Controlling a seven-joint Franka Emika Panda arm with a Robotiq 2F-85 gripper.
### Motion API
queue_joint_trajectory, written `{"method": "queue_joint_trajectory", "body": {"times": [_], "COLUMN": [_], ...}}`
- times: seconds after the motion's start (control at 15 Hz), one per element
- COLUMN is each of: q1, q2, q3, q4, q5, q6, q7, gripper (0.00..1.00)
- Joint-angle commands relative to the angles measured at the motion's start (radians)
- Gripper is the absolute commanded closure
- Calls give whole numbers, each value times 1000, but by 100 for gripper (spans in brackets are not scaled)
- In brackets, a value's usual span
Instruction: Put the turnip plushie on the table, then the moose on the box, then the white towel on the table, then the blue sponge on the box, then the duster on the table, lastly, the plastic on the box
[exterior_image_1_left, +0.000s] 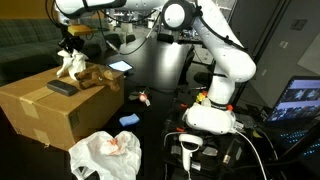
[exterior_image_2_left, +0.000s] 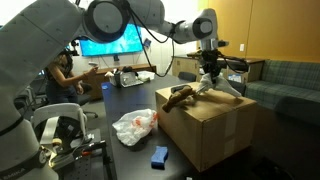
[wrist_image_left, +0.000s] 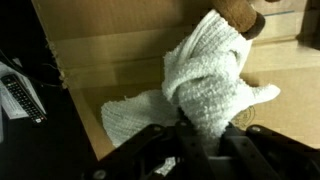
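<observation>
Gripper clenched on white towel, held just over box. Moose on box. Turnip, probably, on table. Sponge and plastic not yet moved.

We see a lit monitor and a couch in an exterior view. The wrist view shows a remote control.

A white terry towel is held over the brown cardboard box bearing a brown moose plushie. A crumpled plastic bag and blue sponge are laid beside it.
</observation>
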Motion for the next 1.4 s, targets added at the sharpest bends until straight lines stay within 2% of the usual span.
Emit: {"method": "queue_joint_trajectory", "body": {"times": [0.0, 0.4, 0.67, 1.0, 1.33], "q1": [11, 22, 26, 16, 2], "q2": [-143, -353, -538, -734, -901], "q3": [-10, -33, -24, 15, 61], "q4": [-99, -265, -457, -706, -986], "q5": [-6, -14, -20, 2, 45], "q6": [-25, 21, -7, -52, -27], "q7": [46, 205, 257, 256, 328], "gripper": [95, 95, 95, 95, 95]}}
